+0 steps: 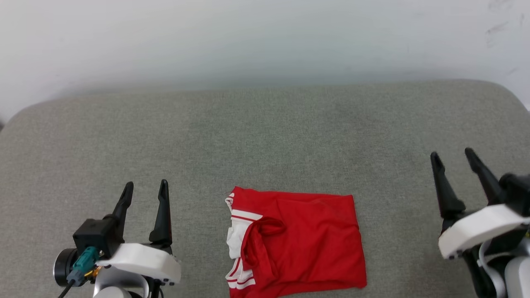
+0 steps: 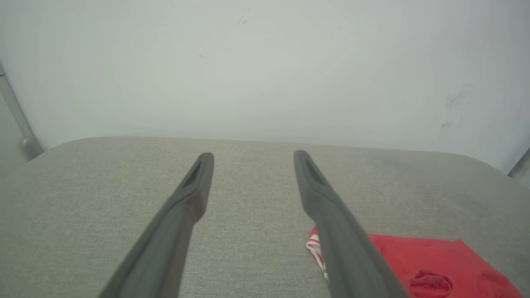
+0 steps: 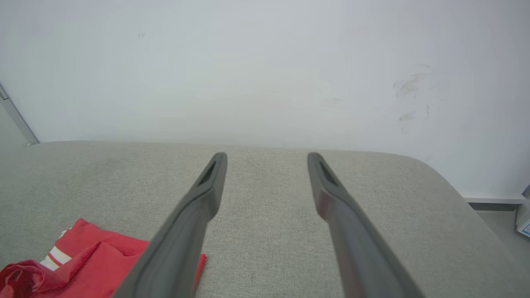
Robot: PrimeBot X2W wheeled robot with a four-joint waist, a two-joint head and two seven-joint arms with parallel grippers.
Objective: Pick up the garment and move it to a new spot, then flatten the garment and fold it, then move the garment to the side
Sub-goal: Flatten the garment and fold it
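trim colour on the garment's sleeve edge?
Red-and-white stripes on the garment, along its left edge; clearest in the head view.

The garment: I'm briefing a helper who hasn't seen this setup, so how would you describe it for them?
Start at the wide grey padded surface below the white wall. Near its front edge, between the left gripper and the right gripper, lies the garment, folded into a rough rectangle. It is the one bright red thing there, with red-and-white striped trim along its left side.

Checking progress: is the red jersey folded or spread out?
Folded: the garment lies as a compact rectangle, white striped trim stacked along its left edge.
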